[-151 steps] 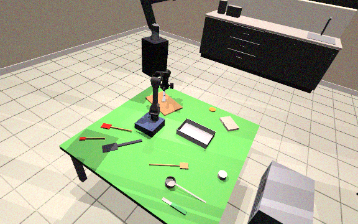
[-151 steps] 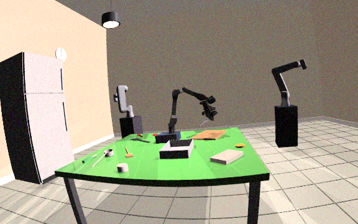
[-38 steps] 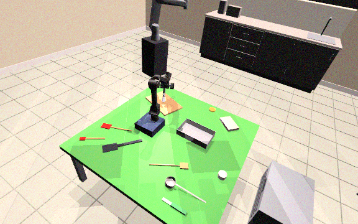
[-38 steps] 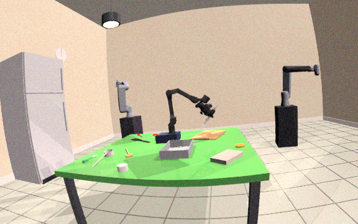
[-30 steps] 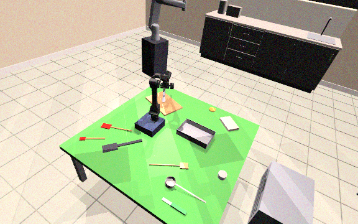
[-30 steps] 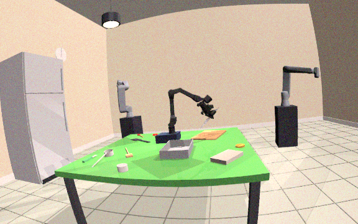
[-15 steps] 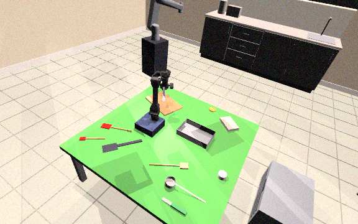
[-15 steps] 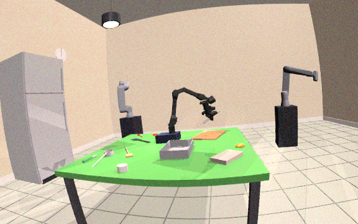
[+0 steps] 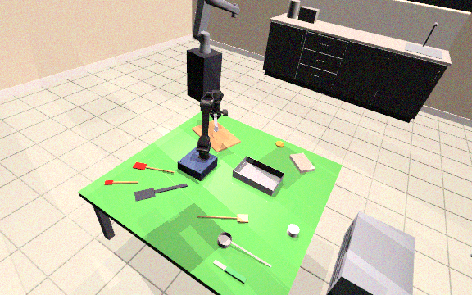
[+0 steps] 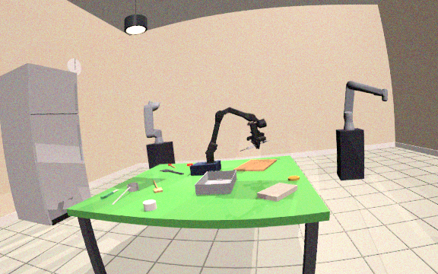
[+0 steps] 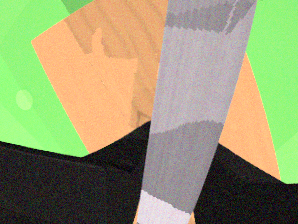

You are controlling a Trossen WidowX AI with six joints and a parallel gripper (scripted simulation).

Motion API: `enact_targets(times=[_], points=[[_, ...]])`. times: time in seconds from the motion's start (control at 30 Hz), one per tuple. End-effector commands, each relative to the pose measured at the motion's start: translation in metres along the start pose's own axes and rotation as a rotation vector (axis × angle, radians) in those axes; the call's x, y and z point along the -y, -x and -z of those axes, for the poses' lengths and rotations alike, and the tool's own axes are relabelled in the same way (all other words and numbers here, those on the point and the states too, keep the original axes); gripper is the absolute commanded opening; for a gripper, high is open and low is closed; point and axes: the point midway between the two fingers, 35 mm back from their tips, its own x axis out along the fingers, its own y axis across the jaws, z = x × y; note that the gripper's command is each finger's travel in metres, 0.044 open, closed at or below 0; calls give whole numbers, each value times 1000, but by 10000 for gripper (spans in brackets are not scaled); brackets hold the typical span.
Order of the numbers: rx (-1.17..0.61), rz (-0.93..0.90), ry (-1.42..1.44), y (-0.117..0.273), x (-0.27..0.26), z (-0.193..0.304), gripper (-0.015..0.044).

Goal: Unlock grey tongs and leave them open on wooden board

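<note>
My gripper [image 9: 215,117] [image 10: 257,145] [image 11: 170,131] is shut on the grey tongs [image 9: 215,124] [image 10: 246,148] [image 11: 192,80], which cross between its black fingers in the wrist view. It holds them in the air above the wooden board [image 9: 229,142] [image 10: 255,166] [image 11: 80,95]. In the exterior view the tongs are tilted, nearer level than upright, their left end lower. The two tong arms look close together; whether the lock is engaged cannot be seen. The roasting tin [image 9: 253,183] [image 10: 208,189] stands on the green table with nothing across it.
Near the tin are a pale block [image 9: 301,162] [image 10: 277,191] and a yellow-orange piece [image 9: 279,144] [image 10: 293,178]. A white cup [image 9: 293,230] [image 10: 150,205], a ladle [image 9: 224,240] and a dark spatula [image 9: 144,194] lie farther from the board. The arm's blue base [image 9: 197,165] is beside the board.
</note>
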Motion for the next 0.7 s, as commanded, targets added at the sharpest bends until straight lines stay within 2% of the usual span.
enact_targets(times=[0.0, 0.17, 0.67], points=[[-74, 9, 22, 0, -1, 2, -150], [-148, 13, 40, 0, -4, 6, -150], [-151, 14, 41, -5, -3, 6, -150]])
